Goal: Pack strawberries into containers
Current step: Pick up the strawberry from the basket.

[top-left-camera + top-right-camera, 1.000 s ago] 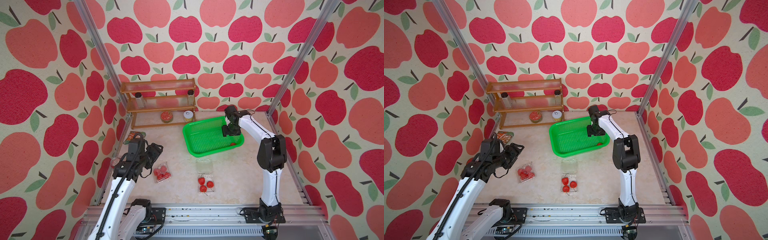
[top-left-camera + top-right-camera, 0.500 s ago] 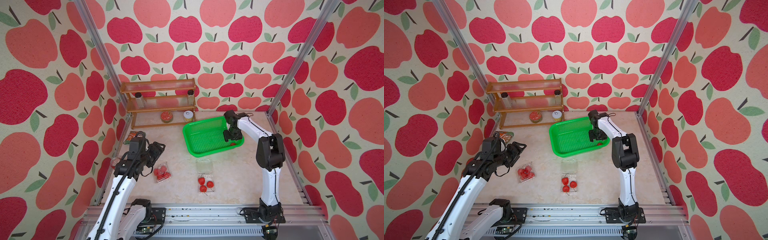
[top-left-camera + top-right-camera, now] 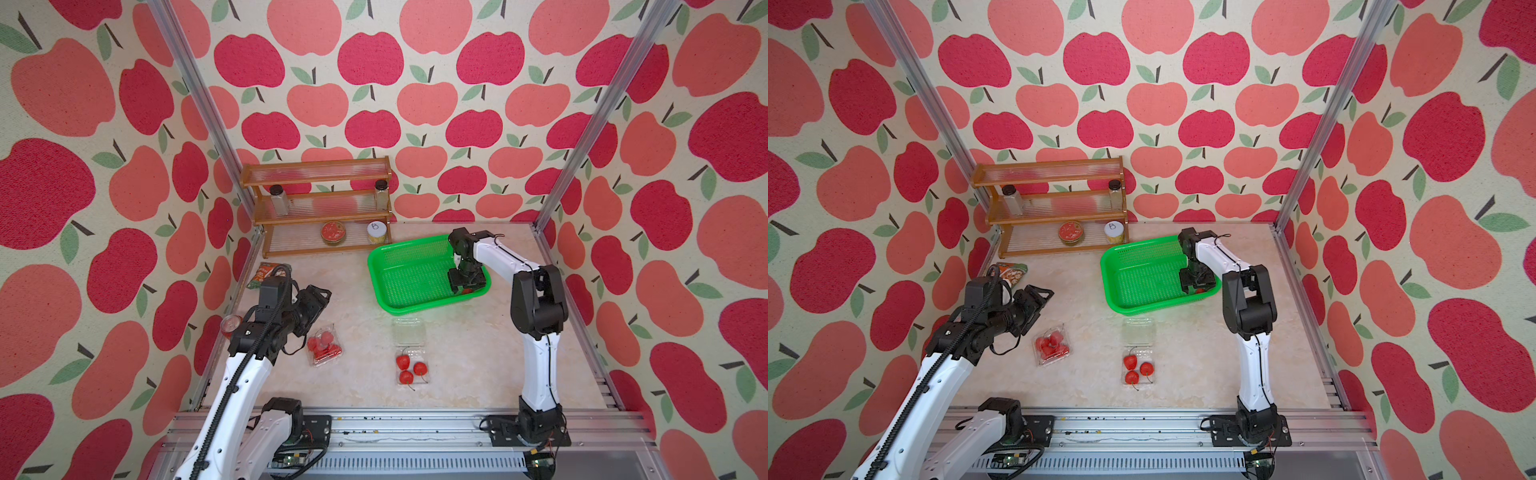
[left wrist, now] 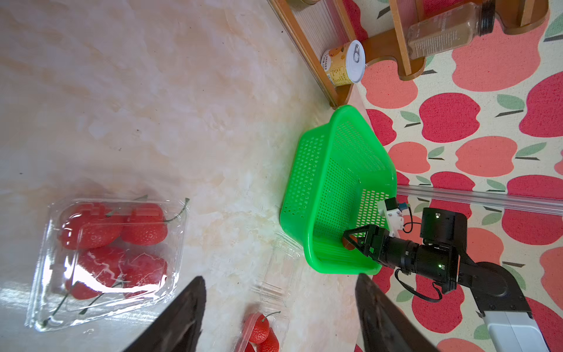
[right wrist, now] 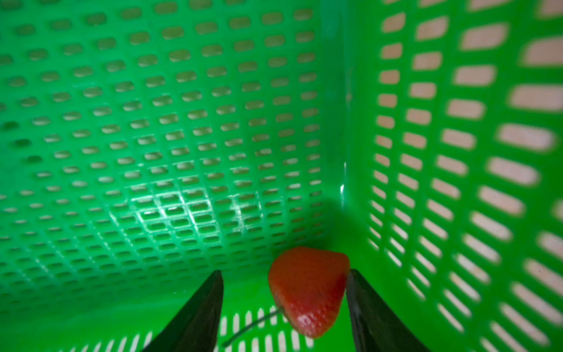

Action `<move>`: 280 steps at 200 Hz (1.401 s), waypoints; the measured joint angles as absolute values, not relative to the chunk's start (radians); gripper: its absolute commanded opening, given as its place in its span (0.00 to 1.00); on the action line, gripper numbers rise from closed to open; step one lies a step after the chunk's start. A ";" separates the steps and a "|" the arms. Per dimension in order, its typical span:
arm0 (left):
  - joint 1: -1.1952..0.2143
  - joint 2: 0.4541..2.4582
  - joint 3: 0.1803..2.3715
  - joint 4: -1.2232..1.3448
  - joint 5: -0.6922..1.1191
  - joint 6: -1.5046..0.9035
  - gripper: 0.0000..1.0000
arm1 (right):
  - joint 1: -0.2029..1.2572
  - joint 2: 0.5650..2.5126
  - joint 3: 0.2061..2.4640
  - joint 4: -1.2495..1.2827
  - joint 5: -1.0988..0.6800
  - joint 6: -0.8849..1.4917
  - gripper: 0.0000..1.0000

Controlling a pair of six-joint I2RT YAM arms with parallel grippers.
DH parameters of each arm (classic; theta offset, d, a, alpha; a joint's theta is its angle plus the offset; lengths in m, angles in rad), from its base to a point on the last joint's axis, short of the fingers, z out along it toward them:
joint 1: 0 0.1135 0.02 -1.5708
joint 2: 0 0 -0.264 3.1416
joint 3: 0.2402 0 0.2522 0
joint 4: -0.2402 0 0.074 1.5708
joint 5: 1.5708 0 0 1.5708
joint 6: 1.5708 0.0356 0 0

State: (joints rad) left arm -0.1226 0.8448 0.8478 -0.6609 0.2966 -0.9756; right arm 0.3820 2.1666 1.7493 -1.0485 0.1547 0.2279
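My right gripper (image 5: 284, 272) is down in the near right corner of the green basket (image 3: 415, 305), open. One strawberry (image 5: 307, 289) lies between its fingers, against one finger and apart from the other. A shut clear container (image 3: 325, 346) holding several strawberries lies on the table's left. My left gripper (image 3: 320, 297) hovers just beyond it, open and empty. In mid-table, an open container (image 3: 409, 332) holds three strawberries (image 3: 409, 368) in its near half. In the left wrist view both containers show, the shut one (image 4: 106, 259) and the open one (image 4: 280, 274).
A wooden shelf (image 3: 320, 208) at the back left carries two jars, a red-topped tin (image 3: 333, 232) and a yellow can (image 3: 377, 232). A snack packet (image 3: 264, 274) and a red soda can (image 3: 230, 326) lie by the left wall.
My right gripper has moved toward the basket's near right corner and sunk around the strawberry. The left gripper has stayed almost still.
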 measured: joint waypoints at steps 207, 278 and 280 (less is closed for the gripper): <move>-0.123 0.815 0.833 -0.661 0.291 -0.979 0.76 | 0.358 2.185 1.773 -1.105 0.002 0.207 0.52; -0.123 0.809 0.824 -0.661 0.285 -0.979 0.77 | 0.358 2.188 1.781 -1.156 0.001 0.186 0.47; -0.123 0.809 0.824 -0.661 0.285 -0.979 0.77 | 0.358 2.189 1.782 -1.157 0.001 0.186 0.47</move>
State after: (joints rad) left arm -0.1234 0.8093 0.8242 -0.6609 0.2852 -0.9787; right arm 0.3576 2.1891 1.7824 -1.1568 0.0010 0.1856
